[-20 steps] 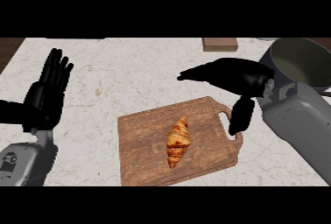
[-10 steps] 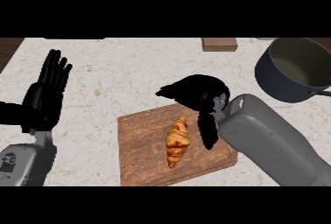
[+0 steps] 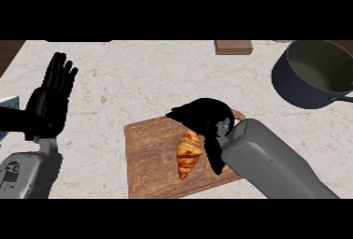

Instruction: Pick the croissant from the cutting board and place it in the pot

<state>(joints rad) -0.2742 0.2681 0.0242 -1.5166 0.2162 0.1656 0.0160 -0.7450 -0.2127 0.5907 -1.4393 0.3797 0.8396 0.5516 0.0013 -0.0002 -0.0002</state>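
Right hand [image 3: 204, 116] sits over the top end of the croissant [image 3: 188, 155], fingers still extended and thumb apart, not yet around it, so it looks like it's still reaching. The croissant is lying on the cutting board [image 3: 148, 158], not lifted. The pot [image 3: 317, 74] is way off at about 2 o'clock from the board, nothing visible inside. Left hand [image 3: 50, 100] rests open at 9 o'clock, fingers up. So basically: reach still under way, and grasp, lift, carry and drop-off are all left.
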